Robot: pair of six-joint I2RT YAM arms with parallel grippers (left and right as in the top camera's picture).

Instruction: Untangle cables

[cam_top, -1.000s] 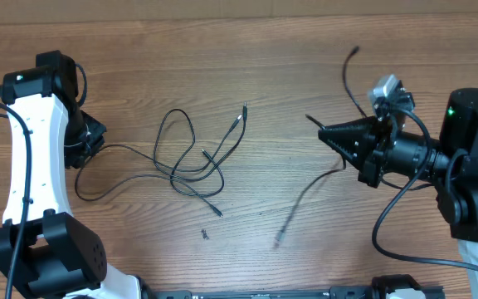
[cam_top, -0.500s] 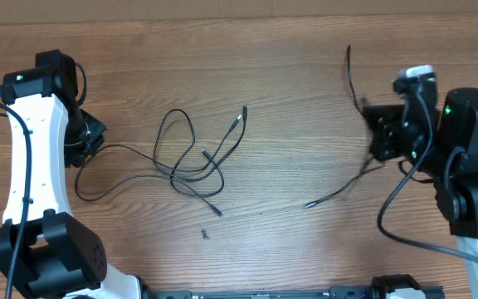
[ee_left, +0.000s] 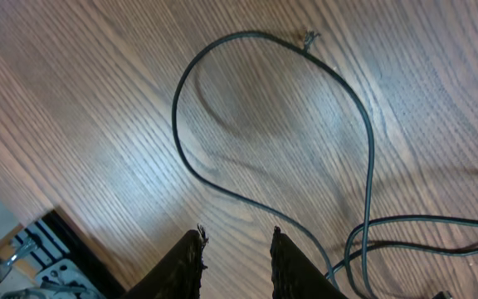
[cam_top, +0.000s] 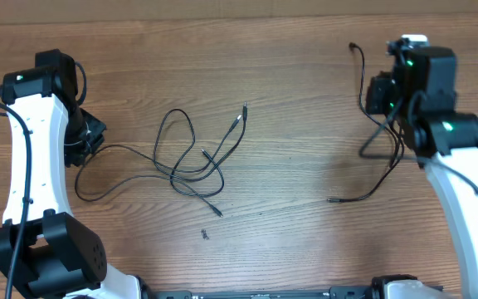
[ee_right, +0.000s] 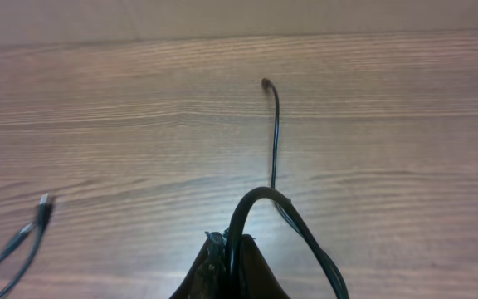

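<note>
**A:** Where were the cables (cam_top: 191, 162)?

**B:** Most lay in a loose knot of crossing loops left of the middle of the worktop (cam_top: 289, 91). Two plug ends (cam_top: 243, 112) poked out towards the far side. A single cable (ee_right: 275, 133) sat well apart on the right, touching none of the knot.

**A:** Why off on its own?

**B:** The right tool (ee_right: 229, 245) was closed on it, pinching a bend so that a short arch stood up from the fingers. One end ran away to a plug (ee_right: 265, 83) lying flat on the wood. The other end trailed back towards the near edge. Gripping it mid-length, far from the rest, looked like a way to park a separated cable where it couldn't snag on the others.

**A:** And the left tool (ee_left: 237, 242)?

**B:** It hovered well above a strand running out of the knot's left side. Its jaws stood partly apart with bare wood showing between them, so I'd call it open and gripping nothing. A wide loop (ee_left: 177, 133) lay just ahead, one strand passing below the fingers.

**A:** Why there?

**B:** My guess is that the outer strand was the easiest to reach without disturbing the crossings, so a sensible place to pin or pull from.

**A:** How far along?

**B:** One cable out, the knot not yet undone.
</note>
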